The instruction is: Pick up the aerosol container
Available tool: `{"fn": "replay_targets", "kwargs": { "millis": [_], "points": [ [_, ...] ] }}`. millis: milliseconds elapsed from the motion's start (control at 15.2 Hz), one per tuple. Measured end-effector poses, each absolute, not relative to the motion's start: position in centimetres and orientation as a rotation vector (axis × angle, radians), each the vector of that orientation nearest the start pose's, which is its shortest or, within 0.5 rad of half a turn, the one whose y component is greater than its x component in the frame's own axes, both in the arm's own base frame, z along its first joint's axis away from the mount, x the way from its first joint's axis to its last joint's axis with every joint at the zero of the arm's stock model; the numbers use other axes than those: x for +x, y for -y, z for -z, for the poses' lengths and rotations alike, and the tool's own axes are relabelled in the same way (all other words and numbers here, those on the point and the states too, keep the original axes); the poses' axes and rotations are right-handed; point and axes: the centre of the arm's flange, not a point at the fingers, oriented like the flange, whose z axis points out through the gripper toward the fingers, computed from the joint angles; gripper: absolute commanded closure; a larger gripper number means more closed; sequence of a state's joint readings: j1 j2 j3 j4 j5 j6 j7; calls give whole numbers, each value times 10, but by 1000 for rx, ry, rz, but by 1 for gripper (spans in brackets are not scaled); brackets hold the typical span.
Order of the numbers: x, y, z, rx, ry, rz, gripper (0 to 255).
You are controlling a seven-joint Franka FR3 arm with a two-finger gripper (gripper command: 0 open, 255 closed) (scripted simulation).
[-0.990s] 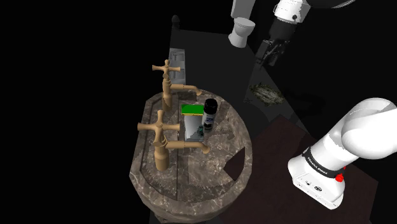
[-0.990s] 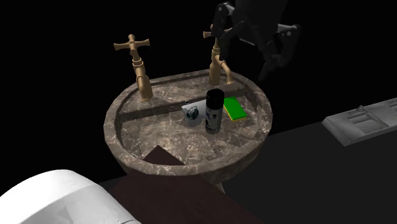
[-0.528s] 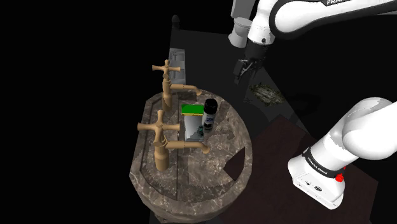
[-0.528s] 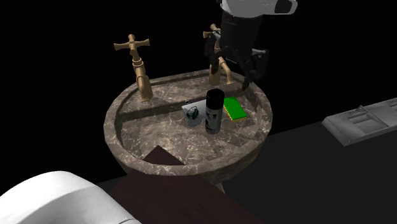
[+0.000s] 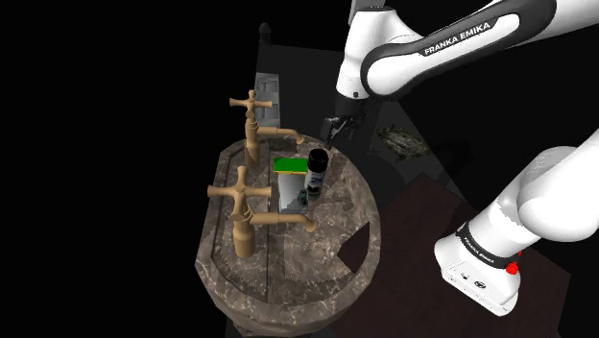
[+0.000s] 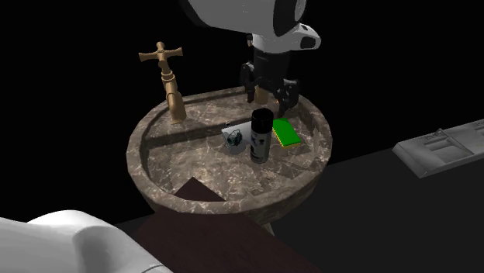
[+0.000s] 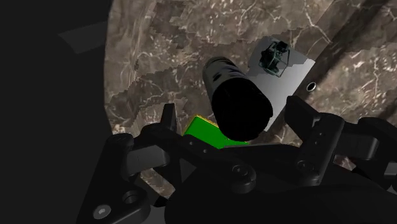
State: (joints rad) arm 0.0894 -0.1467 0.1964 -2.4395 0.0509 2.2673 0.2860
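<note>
**Gripper above the basin, aerosol can not gripped**

Your reference is the round, dark marbled basin [image 5: 288, 298] [image 6: 225, 203] [image 7: 159, 57].

1. The aerosol can [image 5: 317, 173] [image 6: 261, 136] [image 7: 232, 102] stands upright inside the basin, near the middle of its floor. It has a dark body with a pale label and a black cap.
2. A green block [image 5: 290, 164] [image 6: 286, 133] [image 7: 207, 132] lies flat in the basin just beside the can. You cannot tell whether the two touch.
3. A small white item with a dark green mark [image 6: 233, 139] [image 7: 280, 63] sits in the basin on the can's other side, close by it.
4. Two brass-coloured cross-handled taps rise from the basin's rim: one tap [image 5: 251, 120] and a second tap [image 5: 242, 206] [image 6: 167, 77].
5. Your gripper [image 5: 335, 130] [image 6: 271, 89] [image 7: 233, 118] hangs in the air over the basin, above the can and a little toward the rim, pointing down. Its fingers [image 7: 168, 118] are spread wide. In the wrist view the can's cap shows between them, lower down, and neither finger touches it.
6. The can rests on the basin floor, unlifted.
</note>
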Motion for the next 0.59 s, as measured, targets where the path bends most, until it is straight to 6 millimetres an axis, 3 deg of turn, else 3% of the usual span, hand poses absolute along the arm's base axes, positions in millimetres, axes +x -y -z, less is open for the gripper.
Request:
{"fn": "replay_targets", "kwargs": {
  "millis": [264,594],
  "points": [
    [466,-156,-315,-3153,-43,-54,0],
    [470,-161,-284,-3155,-40,-55,0]
  ]
}}
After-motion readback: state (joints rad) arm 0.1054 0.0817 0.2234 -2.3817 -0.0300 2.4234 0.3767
